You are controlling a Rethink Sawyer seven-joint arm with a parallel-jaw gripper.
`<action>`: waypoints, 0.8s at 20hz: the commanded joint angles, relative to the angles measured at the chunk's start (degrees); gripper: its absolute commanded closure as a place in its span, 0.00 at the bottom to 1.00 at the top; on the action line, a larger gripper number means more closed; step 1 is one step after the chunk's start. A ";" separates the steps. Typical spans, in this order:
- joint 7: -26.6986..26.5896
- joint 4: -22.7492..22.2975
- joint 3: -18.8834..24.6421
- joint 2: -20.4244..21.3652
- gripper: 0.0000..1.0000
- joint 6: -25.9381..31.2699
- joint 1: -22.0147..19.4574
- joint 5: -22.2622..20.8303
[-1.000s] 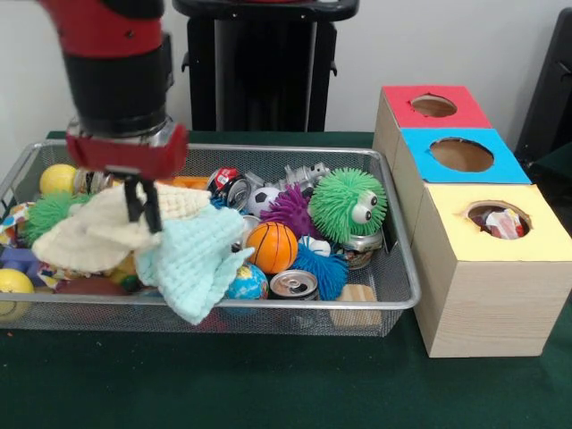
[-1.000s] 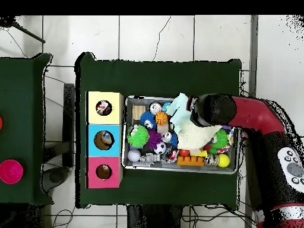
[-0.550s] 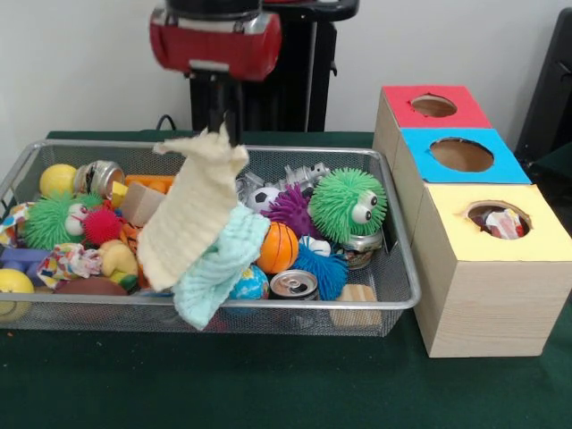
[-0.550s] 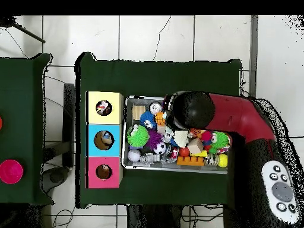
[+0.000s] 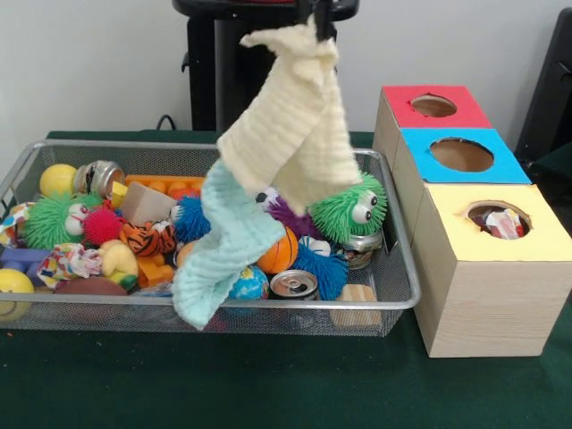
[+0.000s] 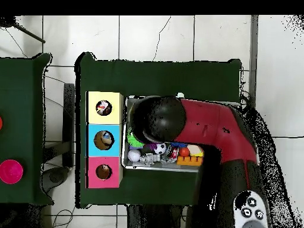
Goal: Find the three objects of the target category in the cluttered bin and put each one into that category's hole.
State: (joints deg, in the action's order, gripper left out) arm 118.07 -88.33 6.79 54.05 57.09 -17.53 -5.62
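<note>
Only my gripper's [image 5: 317, 16] dark tips show at the top edge of the front view, shut on the top of a cream cloth [image 5: 288, 125] that hangs high over the wire bin [image 5: 398, 299]. A mint cloth [image 5: 225, 246] dangles from under the cream one, and its lower end lies over the bin's front rim. To the right stand the red box [image 5: 402, 100], the blue box [image 5: 505, 165] and the yellow box [image 5: 536, 237], each with a round hole. In the overhead view the arm's wrist [image 6: 160, 119] hides the gripper and most of the bin.
The bin holds a green fuzzy toy with eyes [image 5: 353, 204], a basketball [image 5: 281, 250], a drink can [image 5: 293, 284], a tiger-striped ball [image 5: 147, 238], a wooden block [image 5: 143, 204] and several other toys. The yellow box's hole [image 5: 496, 220] shows something inside.
The gripper rose and moved right toward the boxes, lifting the cream cloth clear of the bin. The mint cloth was dragged up with it, uncovering toys on the left.
</note>
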 commanded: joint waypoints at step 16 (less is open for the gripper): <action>14.42 -13.06 -5.92 -8.76 1.00 -20.09 3.32 4.76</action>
State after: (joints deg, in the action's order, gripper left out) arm 123.96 -95.16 1.23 50.98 43.91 -12.90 -0.57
